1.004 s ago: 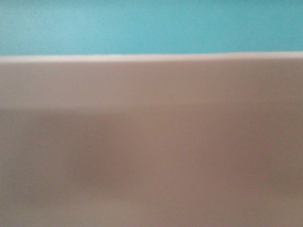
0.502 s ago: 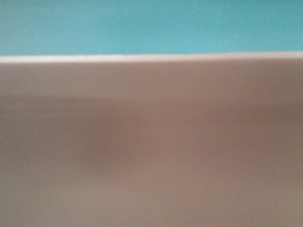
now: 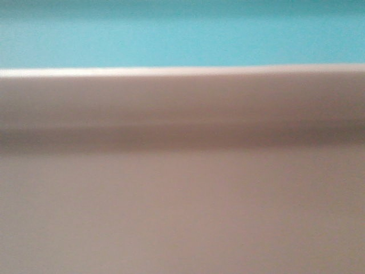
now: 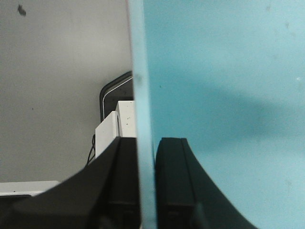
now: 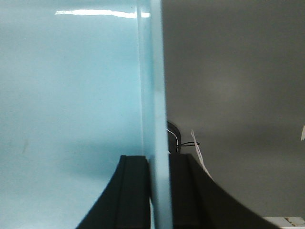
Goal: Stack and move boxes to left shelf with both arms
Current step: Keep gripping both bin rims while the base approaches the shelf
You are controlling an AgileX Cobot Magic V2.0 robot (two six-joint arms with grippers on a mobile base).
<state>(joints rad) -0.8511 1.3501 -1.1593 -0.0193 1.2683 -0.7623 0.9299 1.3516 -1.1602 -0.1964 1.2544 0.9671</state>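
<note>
We saw the left gripper (image 4: 147, 191) and right gripper (image 5: 159, 191) each pinching the blue box (image 4: 224, 95) wall; the pink box (image 3: 182, 200) sat below its rim.

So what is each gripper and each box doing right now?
left gripper: shut on the blue box's wall, one finger each side.
right gripper: shut on the blue box's opposite wall.
blue box: held by both grippers.
pink box: fills the front view; blue shows above its rim.

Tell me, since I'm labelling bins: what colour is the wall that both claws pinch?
Light sky-blue; the bin wall shows best in the left wrist view, clamped in the left claw.
</note>
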